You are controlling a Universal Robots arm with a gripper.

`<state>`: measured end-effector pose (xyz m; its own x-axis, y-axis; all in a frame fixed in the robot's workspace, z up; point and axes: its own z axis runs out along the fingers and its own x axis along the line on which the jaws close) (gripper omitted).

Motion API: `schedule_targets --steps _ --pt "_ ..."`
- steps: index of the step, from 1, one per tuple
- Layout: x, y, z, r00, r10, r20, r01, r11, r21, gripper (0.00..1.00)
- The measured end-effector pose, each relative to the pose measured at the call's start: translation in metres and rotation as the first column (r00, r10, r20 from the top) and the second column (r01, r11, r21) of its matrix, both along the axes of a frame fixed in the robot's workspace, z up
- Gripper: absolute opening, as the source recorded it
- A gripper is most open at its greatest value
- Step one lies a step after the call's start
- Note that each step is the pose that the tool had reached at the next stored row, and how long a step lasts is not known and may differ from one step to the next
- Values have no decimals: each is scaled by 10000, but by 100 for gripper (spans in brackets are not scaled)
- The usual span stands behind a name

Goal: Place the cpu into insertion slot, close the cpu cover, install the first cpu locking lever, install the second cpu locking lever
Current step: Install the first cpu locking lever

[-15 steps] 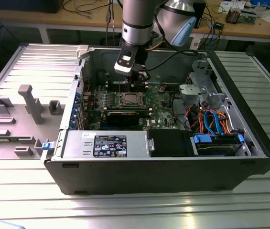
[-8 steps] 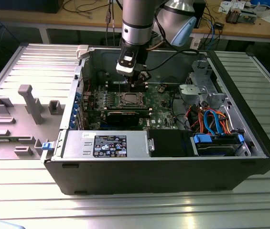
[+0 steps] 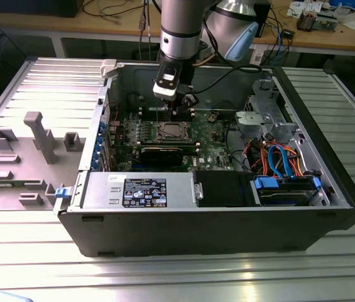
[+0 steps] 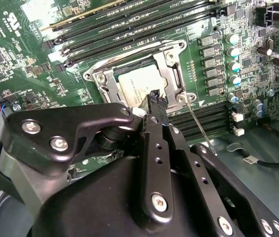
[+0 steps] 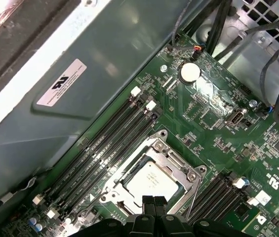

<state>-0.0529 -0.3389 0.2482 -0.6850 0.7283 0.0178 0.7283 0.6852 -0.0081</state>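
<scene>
Closely, fingers [image 5: 149, 205] hover over the cpu cover [image 5: 175, 161] edge.

Arm [image 3: 180, 28]: silver-grey tube, dropping straight down from above in the exterior view.
Wrist [image 3: 166, 80]: upright, in line with the arm.
Hand [image 5: 154, 200]: black, pointing downward.
Fingers [image 4: 155, 100]: slim black tips pressed together, with no gap and nothing between them.

Dull metal cpu [image 5: 151, 181], shiny metal cpu cover [image 5: 178, 162]
</scene>
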Motion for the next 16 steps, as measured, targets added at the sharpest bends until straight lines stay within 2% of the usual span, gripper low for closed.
schedule_targets --steps 4,11,16 --pt "-1 0 0 9992 400 0 -400 9992 0 11" --pt "-6 0 0 9922 1250 0 -1250 9922 0 11" --pt "-40 0 0 9909 1343 1 -1343 9909 0 11"
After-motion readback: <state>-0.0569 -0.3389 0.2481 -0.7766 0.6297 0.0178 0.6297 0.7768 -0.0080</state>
